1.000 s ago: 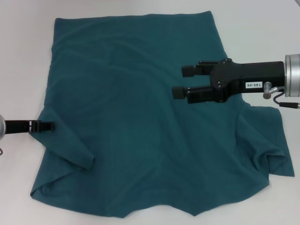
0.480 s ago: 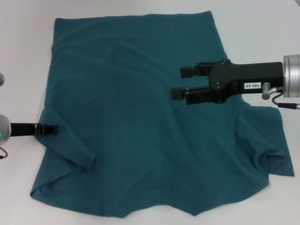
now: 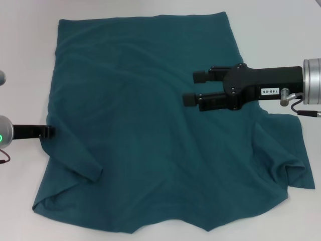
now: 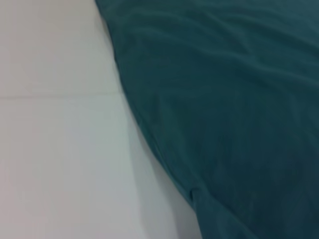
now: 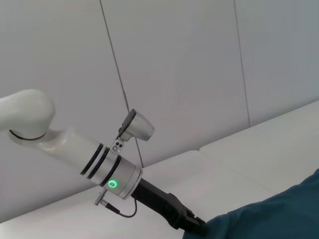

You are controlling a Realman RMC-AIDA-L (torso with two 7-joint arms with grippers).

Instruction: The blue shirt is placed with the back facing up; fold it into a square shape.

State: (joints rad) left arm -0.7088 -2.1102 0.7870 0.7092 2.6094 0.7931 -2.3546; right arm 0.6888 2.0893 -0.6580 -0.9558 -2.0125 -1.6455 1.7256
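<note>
Soft blue shirt (image 3: 145,125) lies flat; left end effector (image 3: 48,131) touches its edge, grip unclear; it should pinch just one layer; right end effector (image 3: 195,89) hovers open, empty.

White matte tabletop (image 3: 281,30) fills the head view, bare along the top edge and upper right of frame. Faint seam in the surface, running across the left half of the left wrist view. Right wrist view: pale grey panelled wall (image 5: 174,64) behind the table, thin dark joint lines running top to bottom. Lighting even, soft shadows.
</note>
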